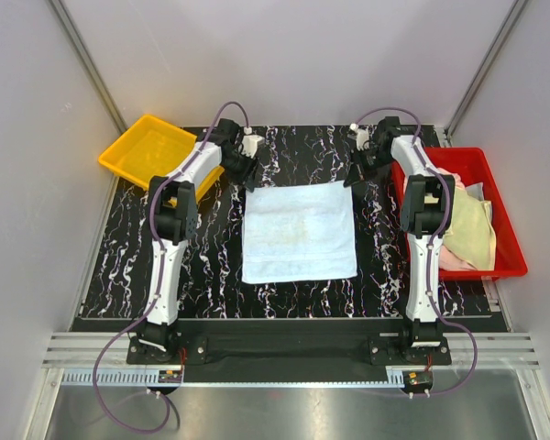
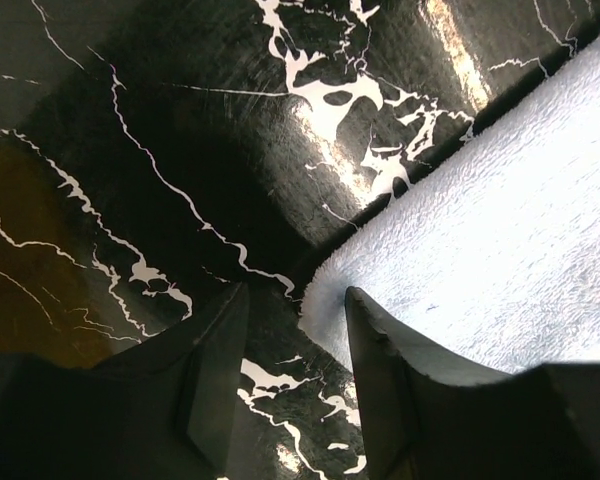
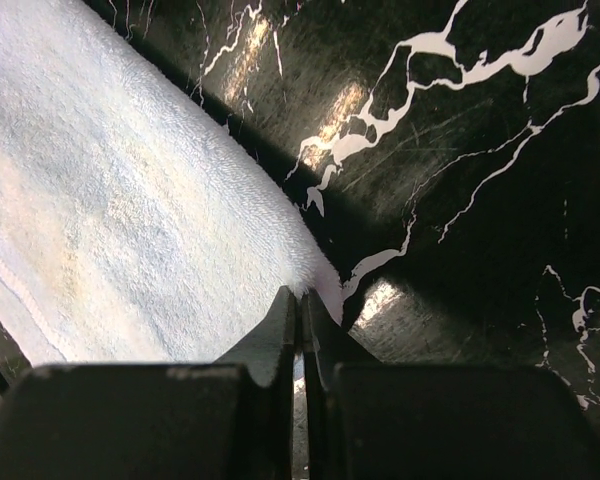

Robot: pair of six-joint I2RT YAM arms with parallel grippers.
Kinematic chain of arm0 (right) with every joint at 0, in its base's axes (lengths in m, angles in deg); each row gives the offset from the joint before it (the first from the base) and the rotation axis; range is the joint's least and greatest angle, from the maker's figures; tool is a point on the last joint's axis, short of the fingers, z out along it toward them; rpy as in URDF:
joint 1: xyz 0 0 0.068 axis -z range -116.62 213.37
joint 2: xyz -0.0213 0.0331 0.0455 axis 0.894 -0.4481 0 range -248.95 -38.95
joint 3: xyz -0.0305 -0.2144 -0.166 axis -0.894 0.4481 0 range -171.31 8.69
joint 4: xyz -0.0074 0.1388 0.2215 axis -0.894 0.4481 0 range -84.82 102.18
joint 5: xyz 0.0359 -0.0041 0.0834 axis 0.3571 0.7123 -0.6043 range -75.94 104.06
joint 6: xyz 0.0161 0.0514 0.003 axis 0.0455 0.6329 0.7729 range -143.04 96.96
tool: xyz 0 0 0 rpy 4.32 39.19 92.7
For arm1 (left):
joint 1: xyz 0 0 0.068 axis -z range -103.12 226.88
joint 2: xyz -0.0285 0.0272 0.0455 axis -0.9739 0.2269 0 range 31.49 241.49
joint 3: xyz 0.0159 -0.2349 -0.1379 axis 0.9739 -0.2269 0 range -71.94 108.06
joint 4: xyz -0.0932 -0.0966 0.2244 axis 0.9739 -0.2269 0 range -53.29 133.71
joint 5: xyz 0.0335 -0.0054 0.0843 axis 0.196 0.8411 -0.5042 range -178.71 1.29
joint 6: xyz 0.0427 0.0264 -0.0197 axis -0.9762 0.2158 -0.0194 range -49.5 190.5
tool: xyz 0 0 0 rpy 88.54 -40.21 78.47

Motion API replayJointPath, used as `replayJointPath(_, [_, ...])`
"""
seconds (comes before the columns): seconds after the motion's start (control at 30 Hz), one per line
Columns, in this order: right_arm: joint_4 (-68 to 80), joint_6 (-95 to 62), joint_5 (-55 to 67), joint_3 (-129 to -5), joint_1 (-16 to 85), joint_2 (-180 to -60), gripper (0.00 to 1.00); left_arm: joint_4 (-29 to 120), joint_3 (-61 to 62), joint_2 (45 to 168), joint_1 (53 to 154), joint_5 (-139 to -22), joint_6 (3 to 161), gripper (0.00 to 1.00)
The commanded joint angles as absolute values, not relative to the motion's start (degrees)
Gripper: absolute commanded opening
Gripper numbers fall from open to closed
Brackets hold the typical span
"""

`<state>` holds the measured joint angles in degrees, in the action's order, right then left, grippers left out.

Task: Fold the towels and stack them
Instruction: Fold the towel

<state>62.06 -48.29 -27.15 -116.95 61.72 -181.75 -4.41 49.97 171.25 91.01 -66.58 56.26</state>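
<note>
Clock frame: read from the top view, with 12 o'clock at the far edge of the table point(image 1: 211, 266) and 6 o'clock at the arm bases.
Work surface: black with white marble veining.
Light blue towel point(image 1: 299, 232): spread flat, folded in two layers, at the centre of the table, roughly square, its edges close to parallel with the table edges.
Left gripper point(image 2: 297, 296): at the towel's 11 o'clock corner and low over the table. The jaws stand partly apart and hold nothing. The rounded towel corner lies in the gap, close against the inner face of the right-hand finger point(image 2: 380, 350).
Right gripper point(image 3: 302, 296): at the towel's 1 o'clock corner, jaws closed to a thin slit. The tips meet exactly at the cloth's corner, with cloth pinched between them.
Yellow tray point(image 1: 151, 147): at 10 o'clock, overhanging the table's corner, just beyond the left arm.
Red tray point(image 1: 495, 170): at 3 o'clock, along the right edge of the table.
Pale yellow towel point(image 1: 472, 234): crumpled inside the red tray, in its nearer half.
Pink towel point(image 1: 451, 261): beneath the pale yellow one, showing at the tray's 7 o'clock corner.
</note>
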Motion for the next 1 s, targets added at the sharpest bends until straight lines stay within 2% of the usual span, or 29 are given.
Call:
replayJointPath(0.0, [61.9,-48.1,-27.9,-120.2,61.4,-182.6,0.00,-5.9,52.7,171.8,90.8,-65.6,55.1,0.47])
replayJointPath(0.1, [61.8,-48.3,-27.8,-120.5,61.4,-182.6,0.00,-5.7,52.2,171.5,90.7,-65.0,54.7,0.42])
replayJointPath(0.17, [61.7,-48.2,-27.8,-120.5,61.4,-182.7,0.00,-5.7,52.2,171.4,90.8,-64.3,54.5,0.35])
replayJointPath(0.3, [61.5,-48.3,-27.8,-120.6,61.4,-183.0,0.00,-6.2,52.5,171.4,90.8,-62.0,53.5,0.12])
replayJointPath(0.33, [61.4,-48.2,-27.8,-120.6,61.4,-183.0,0.00,-6.1,52.6,171.2,90.8,-61.4,53.5,0.01])
replayJointPath(0.53, [60.8,-45.6,-22.7,-124.5,61.4,-182.8,0.00,-5.3,54.8,168.8,90.7,-61.7,55.5,0.00])
replayJointPath(0.7, [49.2,-40.5,-15.1,-118.5,61.6,-171.2,0.00,1.2,52.4,157.7,90.7,-64.5,57.3,0.00])
replayJointPath(0.97, [45.5,-39.2,-12.7,-114.9,61.5,-155.6,0.00,4.6,47.8,143.7,90.7,-68.4,56.4,0.00])
